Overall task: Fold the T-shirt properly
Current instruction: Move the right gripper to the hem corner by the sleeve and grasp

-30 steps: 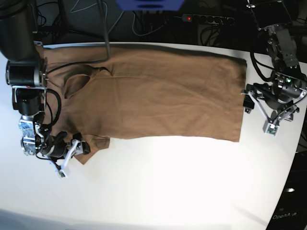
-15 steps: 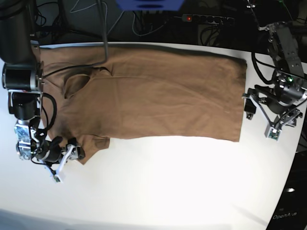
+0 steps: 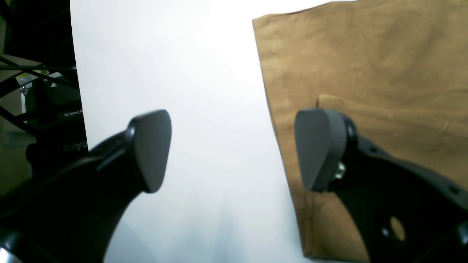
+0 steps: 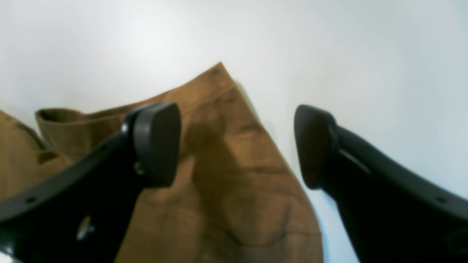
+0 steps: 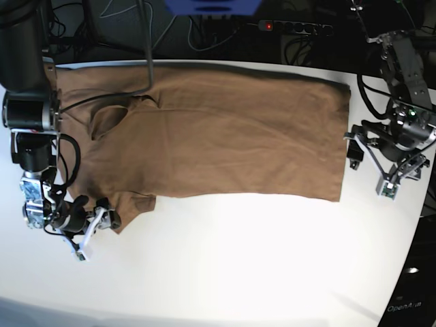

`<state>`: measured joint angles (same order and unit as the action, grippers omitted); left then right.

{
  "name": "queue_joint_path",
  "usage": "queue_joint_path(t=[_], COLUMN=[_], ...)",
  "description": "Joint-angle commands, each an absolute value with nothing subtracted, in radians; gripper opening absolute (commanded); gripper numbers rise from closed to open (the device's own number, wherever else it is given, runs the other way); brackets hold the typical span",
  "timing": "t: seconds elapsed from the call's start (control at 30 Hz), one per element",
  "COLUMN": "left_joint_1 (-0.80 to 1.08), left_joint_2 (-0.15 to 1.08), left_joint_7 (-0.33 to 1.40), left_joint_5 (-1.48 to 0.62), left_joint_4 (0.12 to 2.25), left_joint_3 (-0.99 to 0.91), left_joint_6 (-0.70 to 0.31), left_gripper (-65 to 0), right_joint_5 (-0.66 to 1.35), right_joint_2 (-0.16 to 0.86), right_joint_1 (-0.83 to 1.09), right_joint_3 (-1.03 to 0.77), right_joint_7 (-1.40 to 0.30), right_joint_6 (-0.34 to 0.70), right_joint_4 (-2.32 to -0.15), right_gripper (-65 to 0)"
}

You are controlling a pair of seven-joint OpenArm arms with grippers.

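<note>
The tan-brown T-shirt [image 5: 218,129] lies spread flat across the far half of the white table [image 5: 238,266], collar at the left and hem at the right. My left gripper [image 5: 370,172] hovers open just off the hem. In the left wrist view one of its fingers [image 3: 320,149] is over the T-shirt's hem edge [image 3: 365,65] and the other is over bare table. My right gripper [image 5: 95,236] stands open at the near-left sleeve. In the right wrist view the sleeve corner [image 4: 226,182] lies between and below its fingers [image 4: 157,142]. Neither gripper holds anything.
A power strip [image 5: 293,27], cables and a blue object [image 5: 211,5] lie behind the table's far edge. A thin dark cable [image 5: 148,61] crosses the shirt's upper left. The table's right edge curves away beside the left arm.
The right gripper has slid a little toward the near-left, along the sleeve's edge. The left gripper has shifted slightly right, away from the hem. The T-shirt has not moved.
</note>
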<state>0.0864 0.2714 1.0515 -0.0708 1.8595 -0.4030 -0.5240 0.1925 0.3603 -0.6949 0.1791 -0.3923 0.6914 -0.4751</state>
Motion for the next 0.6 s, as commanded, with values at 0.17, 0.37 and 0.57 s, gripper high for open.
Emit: queue_joint_path(t=[0.17,0.37,0.57], left_joint_1=[0.077,0.077,0.077], left_joint_2=[0.282,0.283,0.283], left_joint_7=[1.035,1.035,1.035], left_joint_5=[-0.074,-0.074,-0.074], left_joint_4=[1.880,1.880,1.880], left_joint_3=[-0.407,-0.407,-0.407], left_joint_6=[-0.519,-0.521,-0.521], left_gripper=[-13.7,-13.7,-13.7], right_joint_5=[0.206,0.206,0.206], right_joint_2=[0.374,0.374,0.357], right_joint_1=[-0.716,-0.690,-0.668], right_joint_3=[0.176,0.176,0.176], right_joint_7=[-0.374,-0.374,-0.374], right_joint_6=[0.698,0.698,0.698], right_joint_4=[-0.487,-0.492,-0.490], right_gripper=[-17.7,-17.7,-26.7])
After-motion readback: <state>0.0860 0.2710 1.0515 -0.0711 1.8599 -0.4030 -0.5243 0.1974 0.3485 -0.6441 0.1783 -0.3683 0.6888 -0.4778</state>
